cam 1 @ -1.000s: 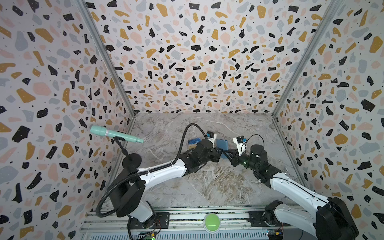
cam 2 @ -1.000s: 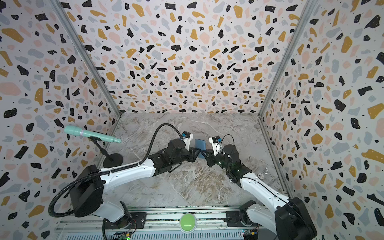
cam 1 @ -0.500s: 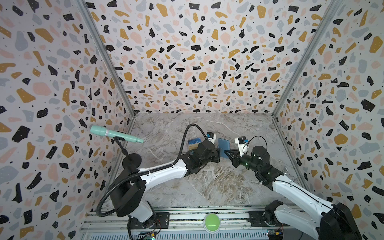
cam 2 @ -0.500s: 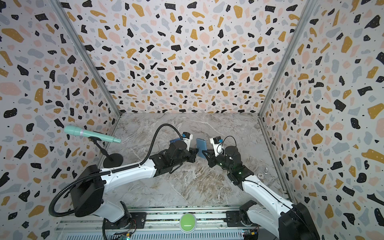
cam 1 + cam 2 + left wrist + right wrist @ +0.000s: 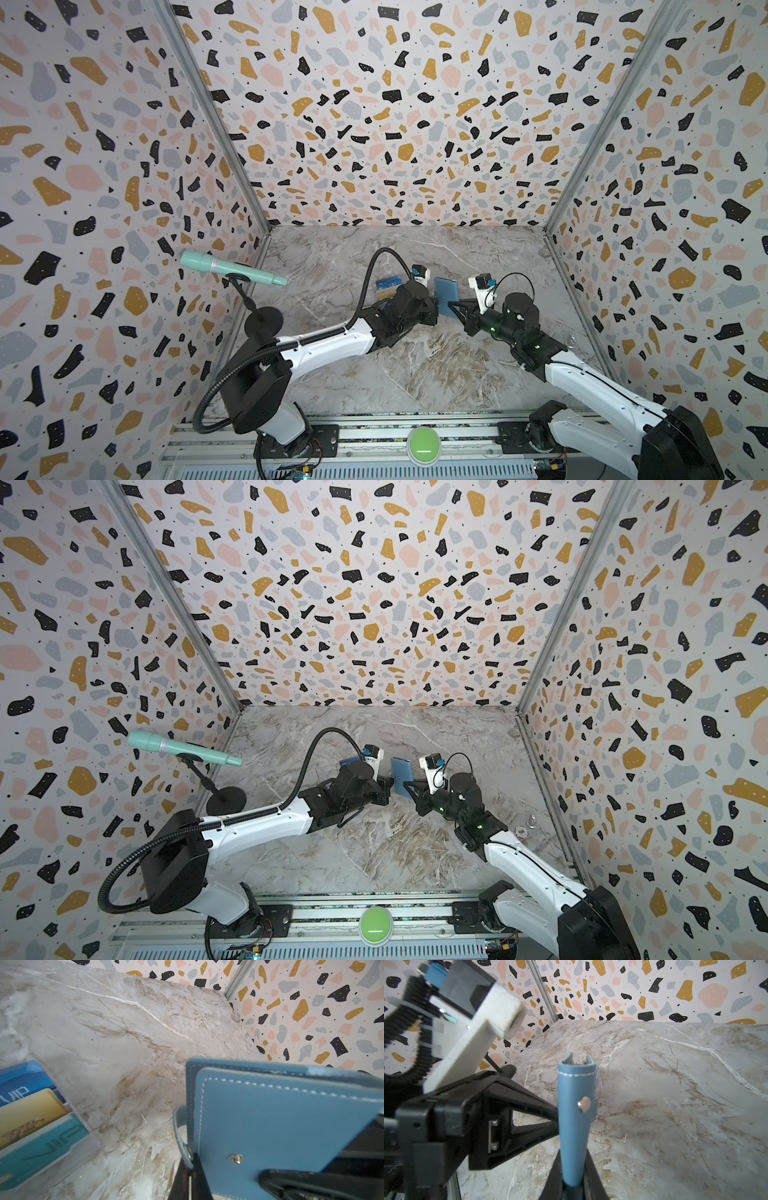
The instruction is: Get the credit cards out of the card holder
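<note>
The card holder (image 5: 446, 293) (image 5: 401, 774), a dusty-blue wallet, is held upright above the table between my two grippers, folded closed. My right gripper (image 5: 574, 1178) is shut on one narrow edge of the card holder (image 5: 575, 1122). My left gripper (image 5: 192, 1160) is shut on the end of its loose snap tab (image 5: 180, 1126), beside the blue cover (image 5: 280, 1122) with its metal stud. Any credit cards inside are hidden. In both top views the left gripper (image 5: 435, 309) and right gripper (image 5: 454, 309) meet at the wallet's lower part.
A clear acrylic stand (image 5: 83, 1126) (image 5: 388, 286) holds a blue card (image 5: 20, 1082), a gold card (image 5: 27, 1113) and a teal card (image 5: 41, 1147), behind my left arm. A mint microphone (image 5: 232, 272) on a black stand is at the left wall. A small metal ring (image 5: 571, 343) lies by the right wall.
My left gripper has closed onto the snap tab. The card holder has been tipped more upright, and the right arm has shifted slightly with it.
</note>
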You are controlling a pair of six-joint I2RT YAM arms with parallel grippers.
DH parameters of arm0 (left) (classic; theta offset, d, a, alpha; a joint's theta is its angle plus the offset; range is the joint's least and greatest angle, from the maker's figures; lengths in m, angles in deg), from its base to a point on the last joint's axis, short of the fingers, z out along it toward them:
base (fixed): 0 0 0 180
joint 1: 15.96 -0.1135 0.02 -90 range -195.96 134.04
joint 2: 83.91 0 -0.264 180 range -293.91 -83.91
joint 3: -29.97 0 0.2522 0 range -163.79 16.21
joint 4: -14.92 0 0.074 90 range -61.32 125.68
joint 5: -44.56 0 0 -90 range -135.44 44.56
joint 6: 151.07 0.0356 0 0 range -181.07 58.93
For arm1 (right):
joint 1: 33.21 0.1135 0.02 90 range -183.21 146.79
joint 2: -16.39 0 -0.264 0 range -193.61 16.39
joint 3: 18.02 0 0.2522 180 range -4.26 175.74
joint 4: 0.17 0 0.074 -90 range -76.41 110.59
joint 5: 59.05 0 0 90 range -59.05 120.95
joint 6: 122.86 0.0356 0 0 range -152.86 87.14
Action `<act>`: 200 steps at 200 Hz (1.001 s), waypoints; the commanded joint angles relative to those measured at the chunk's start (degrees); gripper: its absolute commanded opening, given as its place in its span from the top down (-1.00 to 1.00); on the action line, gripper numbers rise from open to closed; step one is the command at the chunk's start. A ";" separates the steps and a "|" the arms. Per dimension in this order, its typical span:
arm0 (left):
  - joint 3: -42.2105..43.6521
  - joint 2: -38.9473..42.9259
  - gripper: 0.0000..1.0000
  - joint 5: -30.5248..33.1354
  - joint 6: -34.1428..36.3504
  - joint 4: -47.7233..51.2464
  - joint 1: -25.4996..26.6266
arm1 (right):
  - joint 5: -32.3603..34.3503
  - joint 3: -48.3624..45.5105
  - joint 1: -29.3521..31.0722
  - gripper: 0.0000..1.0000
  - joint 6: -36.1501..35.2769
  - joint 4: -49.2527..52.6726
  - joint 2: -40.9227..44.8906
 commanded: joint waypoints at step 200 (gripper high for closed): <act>17.16 16.42 -0.19 -37.37 -1.11 -27.20 -10.04 | -43.47 -3.79 -18.93 1.00 21.59 -29.62 -4.67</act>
